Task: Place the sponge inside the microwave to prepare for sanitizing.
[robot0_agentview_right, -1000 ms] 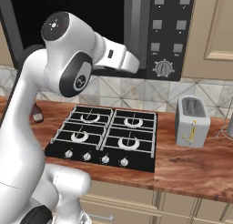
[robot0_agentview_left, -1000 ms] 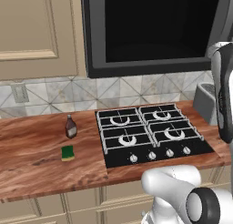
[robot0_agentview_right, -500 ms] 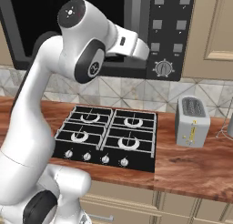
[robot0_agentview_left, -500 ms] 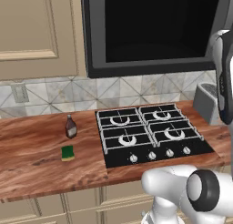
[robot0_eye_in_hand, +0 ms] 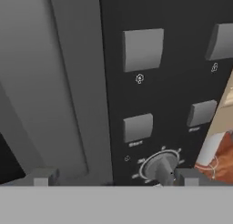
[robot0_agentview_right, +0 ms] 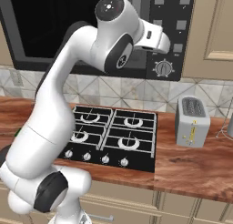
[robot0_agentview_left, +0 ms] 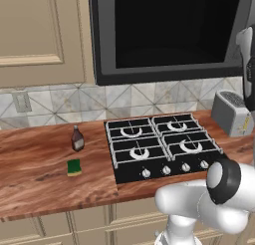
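sponge (robot0_agentview_left: 74, 167) lies flat on the wooden counter (robot0_agentview_left: 35, 174), left of the stove (robot0_agentview_left: 159, 148), green top up, just in front of the small brown bottle (robot0_agentview_left: 76, 138) and apart from it. microwave (robot0_agentview_left: 164, 35) hangs above the stove, dark cavity showing. toaster (robot0_agentview_right: 192, 121) stands on the counter right of the stove. gripper (robot0_eye_in_hand: 111, 178) is up at the microwave's control panel (robot0_eye_in_hand: 164, 91), jaws spread wide, nothing between them; 1 fingertip sits by the round dial (robot0_eye_in_hand: 157, 166), the other by the grey strip left of the panel. sponge is well below and far left of the jaws, untouched.
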### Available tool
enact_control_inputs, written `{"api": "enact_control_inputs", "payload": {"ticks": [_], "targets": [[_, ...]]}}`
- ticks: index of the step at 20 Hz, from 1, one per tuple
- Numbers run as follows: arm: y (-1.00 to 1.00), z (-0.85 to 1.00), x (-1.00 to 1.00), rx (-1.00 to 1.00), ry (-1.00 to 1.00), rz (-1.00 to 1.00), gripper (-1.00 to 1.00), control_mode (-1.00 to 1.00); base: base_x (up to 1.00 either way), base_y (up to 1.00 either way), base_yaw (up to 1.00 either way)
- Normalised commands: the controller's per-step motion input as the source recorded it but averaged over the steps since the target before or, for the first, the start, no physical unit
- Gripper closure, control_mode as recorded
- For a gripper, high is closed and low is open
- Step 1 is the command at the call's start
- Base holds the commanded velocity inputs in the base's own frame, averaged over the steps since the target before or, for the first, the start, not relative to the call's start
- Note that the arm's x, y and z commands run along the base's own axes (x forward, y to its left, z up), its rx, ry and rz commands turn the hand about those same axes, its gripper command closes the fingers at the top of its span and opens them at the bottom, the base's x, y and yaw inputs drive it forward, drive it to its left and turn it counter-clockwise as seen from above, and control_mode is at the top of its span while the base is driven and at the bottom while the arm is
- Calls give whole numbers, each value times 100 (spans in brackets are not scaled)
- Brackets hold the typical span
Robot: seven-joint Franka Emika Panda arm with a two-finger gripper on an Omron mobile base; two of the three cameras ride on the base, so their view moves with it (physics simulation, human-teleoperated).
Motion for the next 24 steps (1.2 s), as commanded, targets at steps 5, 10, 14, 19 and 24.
{"api": "enact_control_inputs", "payload": {"ticks": [5,10,14,19,24], "targets": [[12,0,17,-1,-1,11,-100,-100,0,0,0],[46,5,0,-10,-2,0,-100,-100,0,0,0],[19,2,9,-2,-6,0,-100,-100,0,0,0],[-22,0,34,0,-2,0,-100,-100,0,0,0],[-11,0,26,0,0,1,-100,-100,0,0,0]]}}
